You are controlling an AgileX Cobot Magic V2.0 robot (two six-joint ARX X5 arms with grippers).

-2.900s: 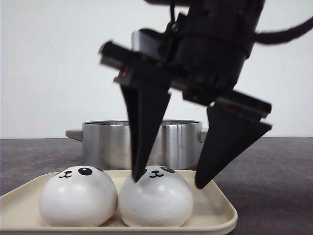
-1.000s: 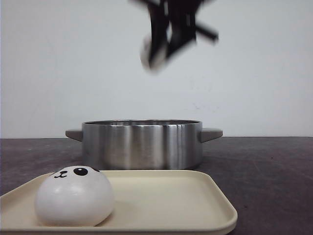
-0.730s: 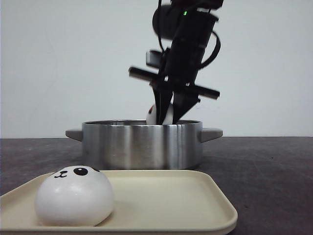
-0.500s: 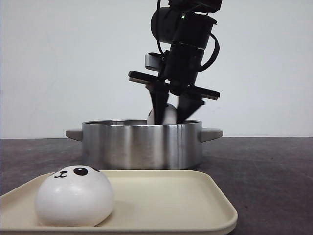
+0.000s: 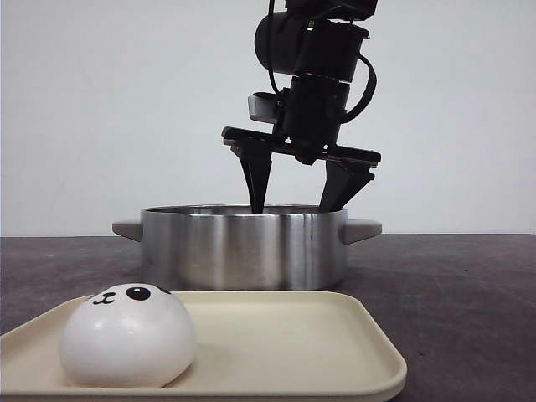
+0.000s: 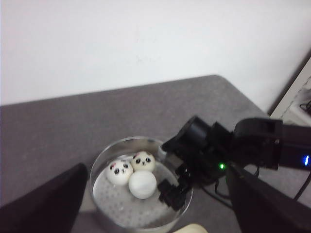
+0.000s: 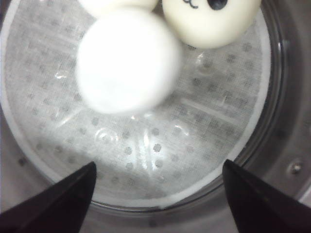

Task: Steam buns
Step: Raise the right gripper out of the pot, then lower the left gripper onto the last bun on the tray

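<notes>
One panda-faced bun (image 5: 126, 335) sits on the left of the cream tray (image 5: 335, 352). Behind the tray stands a steel pot (image 5: 243, 247). My right gripper (image 5: 291, 205) hangs open over it, fingertips just inside the rim, holding nothing. In the right wrist view the right gripper (image 7: 158, 167) is open above the pot's white perforated liner. A blurred plain-sided bun (image 7: 126, 60) lies beyond it, next to a face-up bun (image 7: 211, 19). From high up, my open left gripper (image 6: 155, 170) looks down on three buns in the pot: two face-up (image 6: 119, 172), (image 6: 143, 160) and one plain-sided (image 6: 142, 184).
The pot has a handle on each side (image 5: 362, 228). The dark table (image 5: 461, 293) reaches to a white wall. The right arm (image 6: 233, 145) stretches over the pot's rim in the left wrist view. The table's far edge and a white object (image 6: 296, 102) show at the right.
The right gripper took the right-hand bun off the tray, carried it up and down into the pot, then opened and let it go. One bun is left on the tray.
</notes>
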